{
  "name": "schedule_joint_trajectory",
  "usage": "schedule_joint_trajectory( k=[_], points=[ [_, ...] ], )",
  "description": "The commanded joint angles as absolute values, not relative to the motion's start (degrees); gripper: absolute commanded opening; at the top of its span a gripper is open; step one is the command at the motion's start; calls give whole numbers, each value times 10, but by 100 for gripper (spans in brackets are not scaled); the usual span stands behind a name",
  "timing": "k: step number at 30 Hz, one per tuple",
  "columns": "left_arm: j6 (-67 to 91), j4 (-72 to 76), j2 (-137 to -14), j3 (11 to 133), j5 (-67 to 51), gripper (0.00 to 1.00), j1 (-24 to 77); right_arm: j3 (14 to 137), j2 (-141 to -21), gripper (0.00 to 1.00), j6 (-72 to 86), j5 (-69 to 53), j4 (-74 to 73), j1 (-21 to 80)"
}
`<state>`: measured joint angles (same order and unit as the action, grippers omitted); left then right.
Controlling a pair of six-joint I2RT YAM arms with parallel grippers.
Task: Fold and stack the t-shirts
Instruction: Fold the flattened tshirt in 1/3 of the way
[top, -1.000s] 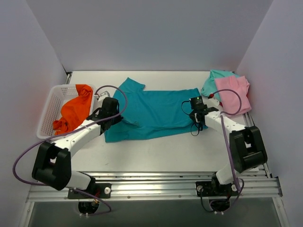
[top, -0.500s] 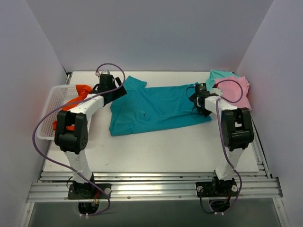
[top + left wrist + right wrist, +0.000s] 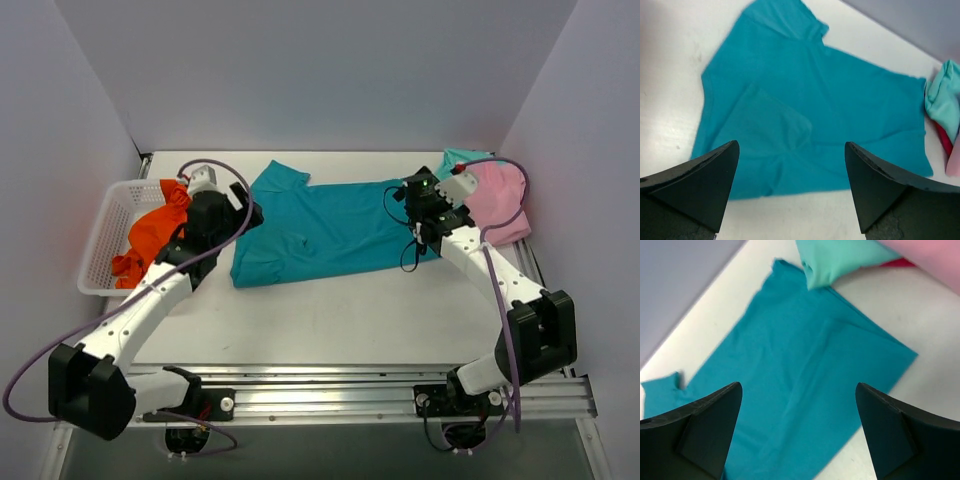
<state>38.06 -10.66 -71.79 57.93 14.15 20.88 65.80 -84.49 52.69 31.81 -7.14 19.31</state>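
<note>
The teal-blue t-shirt (image 3: 320, 232) lies folded across the middle of the table, collar end to the left. My left gripper (image 3: 238, 214) hovers over its left edge, open, nothing between its fingers (image 3: 700, 180); below it shows the teal t-shirt (image 3: 810, 100). My right gripper (image 3: 428, 226) hangs over the shirt's right edge, also open and empty, above the teal cloth (image 3: 795, 370). The pink t-shirt (image 3: 497, 198) lies on the mint-green t-shirt (image 3: 455, 160) at the back right. The orange t-shirt (image 3: 155, 235) hangs out of the basket.
A white lattice basket (image 3: 103, 235) stands at the left edge of the table. The mint-green shirt (image 3: 840, 260) and the pink shirt (image 3: 930, 257) lie close beside the teal shirt's right end. Grey walls close in the back and both sides.
Both grippers carried the teal shirt's near edge to the back, folding it over. They then let go, opened, and drew back above the cloth.
</note>
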Motion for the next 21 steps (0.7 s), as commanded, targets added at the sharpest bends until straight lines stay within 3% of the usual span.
schedule_joint_trajectory(
  k=[1, 2, 4, 12, 21],
  points=[
    [424, -110, -683, 493, 220, 95, 264, 565, -832, 91, 534, 310, -32, 207],
    [445, -96, -669, 477, 235, 96, 286, 518, -820, 81, 534, 302, -13, 214],
    [462, -91, -669, 440, 239, 96, 301, 484, -815, 79, 537, 294, 16, 214],
    [539, -87, -710, 364, 243, 96, 310, 380, -792, 86, 552, 311, 30, 214],
    [585, -88, -744, 346, 248, 96, 309, 397, -821, 88, 553, 350, 21, 202]
  ],
)
